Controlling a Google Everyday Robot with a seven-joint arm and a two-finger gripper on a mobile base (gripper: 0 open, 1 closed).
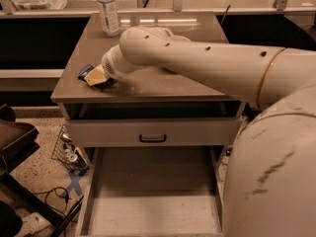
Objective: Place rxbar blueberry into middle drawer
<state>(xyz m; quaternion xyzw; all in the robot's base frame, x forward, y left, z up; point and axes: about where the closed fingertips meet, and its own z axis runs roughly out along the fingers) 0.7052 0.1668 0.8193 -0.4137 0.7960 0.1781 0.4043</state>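
Note:
The rxbar blueberry (85, 72) is a small dark blue wrapper lying on the left part of the grey cabinet top (197, 83). My gripper (97, 76) is down on the cabinet top at the bar's right end and covers most of it. Only the bar's left tip shows. The middle drawer (153, 201) is pulled out wide at the bottom of the view, a shallow grey-beige tray with a bare floor. My arm reaches in from the right, across the cabinet top.
A water bottle (107, 9) stands at the back left of the cabinet top. A drawer front with a dark bar handle (152, 138) sits above the open tray. A wire basket (68, 149) and cables (54, 196) lie on the floor at left.

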